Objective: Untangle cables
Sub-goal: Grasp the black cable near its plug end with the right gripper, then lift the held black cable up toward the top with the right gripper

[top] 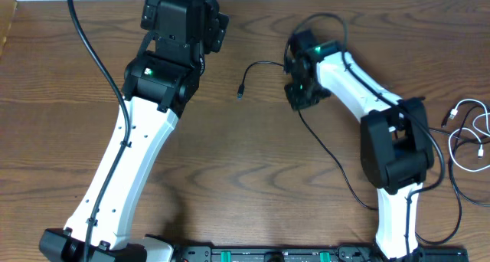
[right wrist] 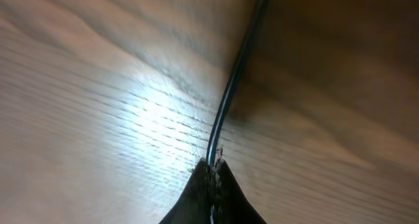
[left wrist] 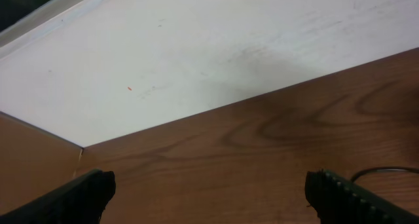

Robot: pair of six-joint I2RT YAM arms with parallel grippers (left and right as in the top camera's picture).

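The right arm rises from its base at the near edge of the brown wood-grain table (top: 230, 178). It bends at a black elbow and reaches back toward the table's middle, with its wrist tipped down. The right gripper (right wrist: 213, 170) has its two dark fingers pinched tightly together on a thin black cable with a small plug end (right wrist: 232, 86). In the right wrist view the cable runs up and away from the fingertips across the wood. Seen from overhead, it arcs left from the right gripper (top: 300, 90) and its plug lies free on the table. A looped white cable (top: 468, 132) lies at the table's right edge, well apart from that gripper.

The left arm stretches in a long diagonal from the near left corner to the far edge. The left gripper (left wrist: 209, 199) is spread wide and holds nothing. It hangs over bare wood near a white surface (left wrist: 196, 54) beyond the table.
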